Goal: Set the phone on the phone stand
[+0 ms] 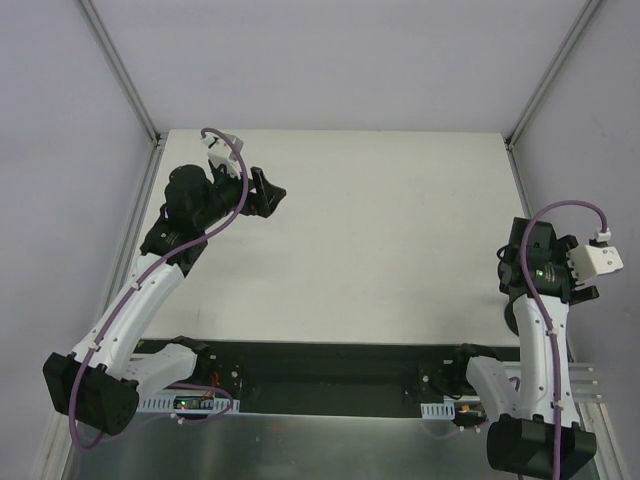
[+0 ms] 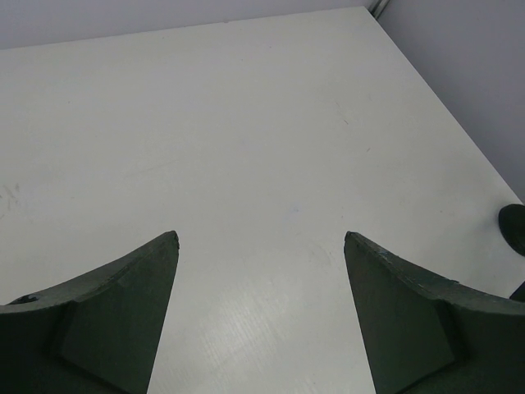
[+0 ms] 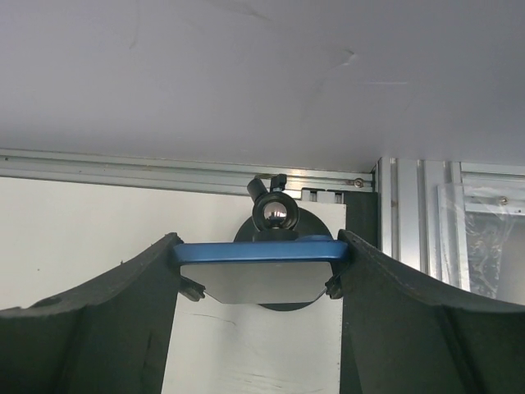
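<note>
- Look at the right wrist view first: your right pincer stands fairly wide, and its two fingers press on the opposite long sides of the phone, so it holds the phone across its width.
- The phone shows a blue edge facing the camera and a pale, glossy underside. It lies level between the fingertips.
- Just behind the phone stands the phone stand, with a shiny ball joint and small clamp on top and its dark round base showing beneath the phone.
- Two small black tabs sit at the phone's lower corners. You cannot tell from here whether they belong to the stand's cradle or whether the phone already rests in it.
- Beyond the stand runs an aluminium rail at the far edge of the surface.
- The top view gives you little of this: the right arm at the right rim of the surface covers the phone and most of the stand.
- Your left pincer is spread wide with nothing between the fingers, only bare surface below.
- From above, the left pincer hangs over the far left part of the surface, well apart from the right arm.
- A dark rounded shape cuts in at the right edge of the left wrist view, too little of it showing to name.
</note>
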